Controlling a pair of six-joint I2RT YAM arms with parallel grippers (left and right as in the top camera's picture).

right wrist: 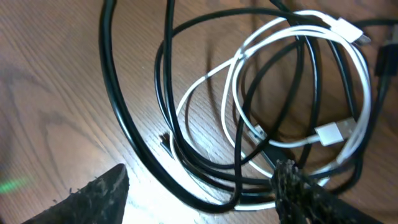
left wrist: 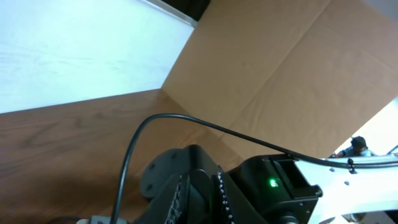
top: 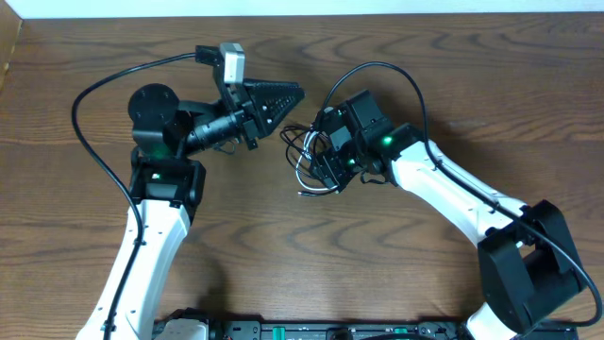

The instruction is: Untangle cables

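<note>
The right gripper (right wrist: 202, 169), fingers spread wide, is hovering over the tangled cables (top: 304, 159) lying mid-desk (top: 444, 66). The left gripper (top: 286, 94), pinched narrow and seemingly empty, is waiting high above the desk. Judged best practice: closing on the white strand (right wrist: 348, 59) alone, leaving the black loops (right wrist: 124, 118) free for drawing apart.
</note>
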